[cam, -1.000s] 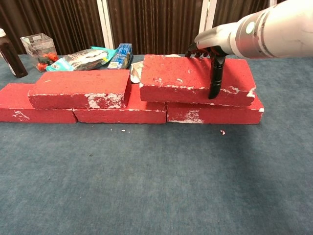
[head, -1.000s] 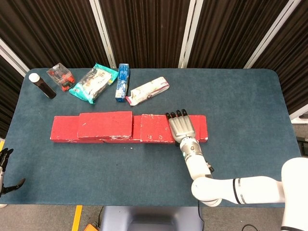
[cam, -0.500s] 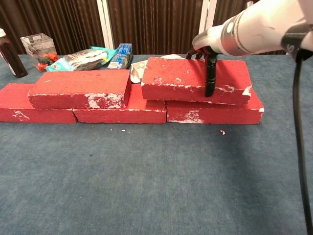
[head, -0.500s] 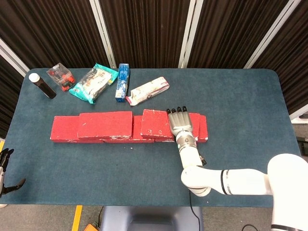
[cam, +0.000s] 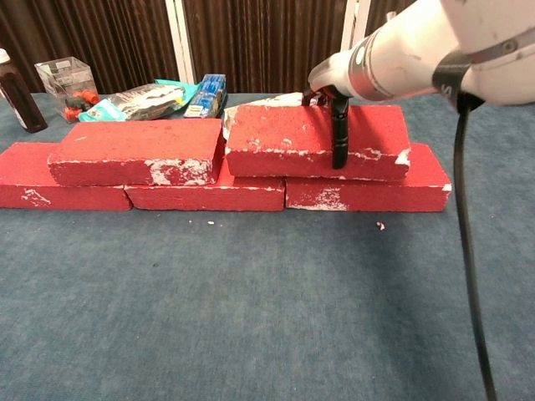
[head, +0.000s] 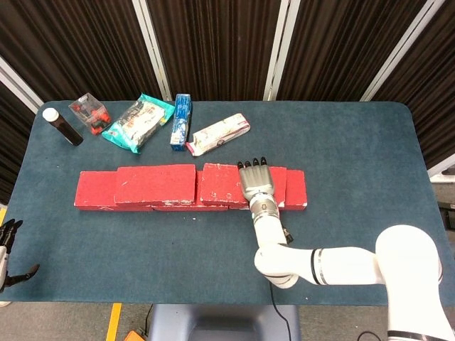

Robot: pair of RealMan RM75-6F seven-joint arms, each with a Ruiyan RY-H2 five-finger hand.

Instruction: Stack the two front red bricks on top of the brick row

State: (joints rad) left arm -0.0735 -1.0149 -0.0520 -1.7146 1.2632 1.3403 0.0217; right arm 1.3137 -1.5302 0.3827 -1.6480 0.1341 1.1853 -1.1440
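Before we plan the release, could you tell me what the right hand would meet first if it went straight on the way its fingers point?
Probably the white snack packet; the right hand points over the upper right brick.

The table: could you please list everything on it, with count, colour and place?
Bottom bricks: three, red, a row mid-table.
Top bricks: two, red, stacked on the row.
Bottle: one, dark, white cap, far left.
Box: one, clear, beside the bottle.
Bag: one, teal, at the back.
Carton: one, blue, right of the bag.
Packet: one, white, behind the bricks.
Table: one, blue cloth.
Left hand: low at the table's left edge.
Right hand: grips the right top brick.
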